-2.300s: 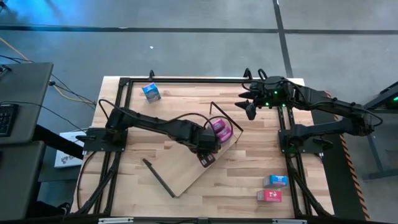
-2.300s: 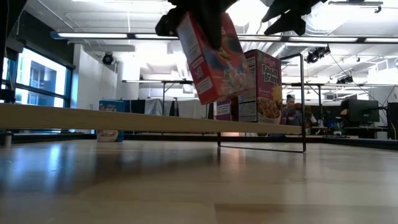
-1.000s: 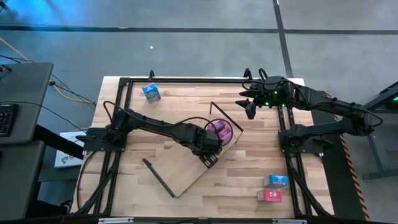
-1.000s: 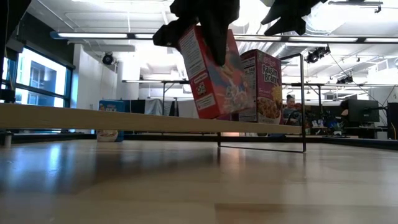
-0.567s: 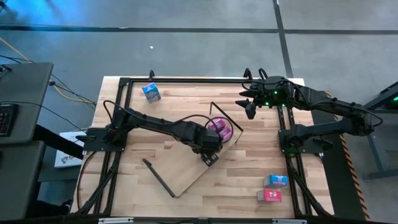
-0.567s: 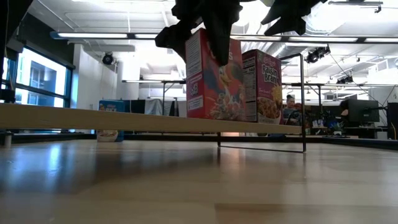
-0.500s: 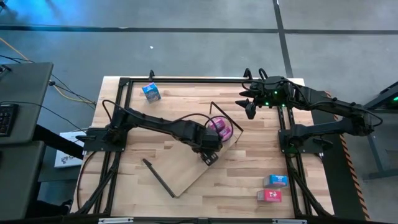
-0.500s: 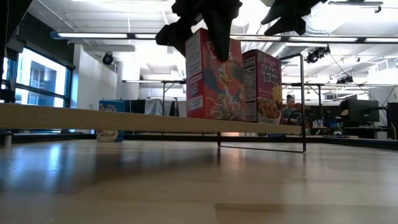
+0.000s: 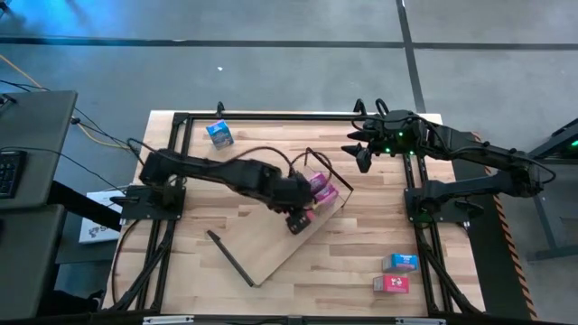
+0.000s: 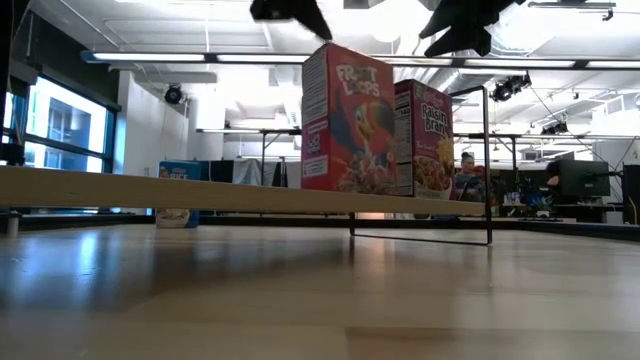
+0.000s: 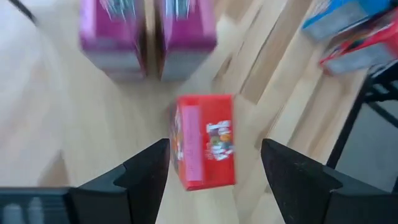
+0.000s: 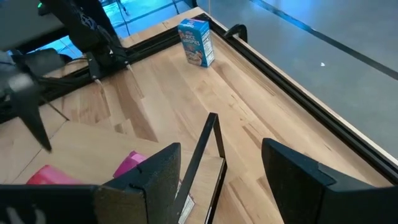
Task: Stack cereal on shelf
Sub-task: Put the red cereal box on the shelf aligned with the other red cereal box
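The red cereal box (image 10: 348, 120) stands upright on the light-wood shelf board (image 10: 150, 190), next to a pink box (image 10: 428, 140). From above, the left wrist view shows the red box (image 11: 204, 140) with two pink boxes (image 11: 112, 37) beyond it. My left gripper (image 11: 214, 180) hangs open above the red box without touching it; its tips show at the top of the low view (image 10: 290, 10). In the high view it (image 9: 298, 218) is over the board (image 9: 271, 244). My right gripper (image 9: 361, 155) waits open near the table's far right corner.
A blue box (image 9: 219, 134) stands near the far left corner. A blue box (image 9: 400, 262) and a red one (image 9: 391, 283) lie near the right near corner. Black wire frames (image 9: 327, 171) rise at the board's ends. Bare tabletop lies in front of the board.
My left gripper brought the tilted red box down, stood it upright on the board beside the pink box, let go and rose clear of it. The red box now stands on its own. The left arm is still over the board.
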Available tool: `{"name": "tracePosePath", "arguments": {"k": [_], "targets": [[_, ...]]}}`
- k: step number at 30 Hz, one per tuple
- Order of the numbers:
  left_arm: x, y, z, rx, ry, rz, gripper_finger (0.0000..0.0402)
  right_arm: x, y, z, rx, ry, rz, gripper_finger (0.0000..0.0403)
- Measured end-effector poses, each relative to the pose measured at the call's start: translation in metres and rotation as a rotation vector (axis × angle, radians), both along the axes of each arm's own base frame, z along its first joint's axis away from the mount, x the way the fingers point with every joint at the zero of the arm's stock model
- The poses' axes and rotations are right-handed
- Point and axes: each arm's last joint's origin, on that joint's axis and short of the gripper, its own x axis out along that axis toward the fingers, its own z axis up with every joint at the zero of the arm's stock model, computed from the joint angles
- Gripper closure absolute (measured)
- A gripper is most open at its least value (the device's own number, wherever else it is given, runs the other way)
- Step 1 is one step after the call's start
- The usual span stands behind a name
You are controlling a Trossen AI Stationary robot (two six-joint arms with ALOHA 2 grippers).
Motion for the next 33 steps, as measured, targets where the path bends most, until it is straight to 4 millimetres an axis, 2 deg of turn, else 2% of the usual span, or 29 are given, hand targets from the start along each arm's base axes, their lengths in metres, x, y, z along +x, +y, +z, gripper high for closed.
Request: {"name": "tracePosePath", "arguments": {"k": [7,11,14,19,27,33], "targets": [[-0.047,0.006,0.066,0.271,-0.256,-0.001,0.0156,-0.003,0.006,0.012,0.036,-0.094,0.141,0.0185],[-0.081,0.009,0.082,0.357,-0.400,0.046,0.0156,-0.010,0.010,0.016,0.078,-0.131,0.210,0.0185],[-0.106,0.013,0.073,0.373,-0.467,0.063,0.0156,-0.015,0.012,0.020,0.100,-0.162,0.212,0.0185],[-0.137,0.019,0.043,0.316,-0.609,0.068,0.0156,-0.018,0.013,0.025,0.114,-0.211,0.205,0.0185],[-0.169,0.030,0.013,0.275,-1.021,-0.089,0.0156,-0.012,0.021,0.037,0.080,-0.330,0.279,0.0185],[-0.182,0.042,0.006,0.325,-1.060,-0.069,0.0156,-0.010,0.025,0.040,0.094,-0.366,0.262,0.0185]]}}
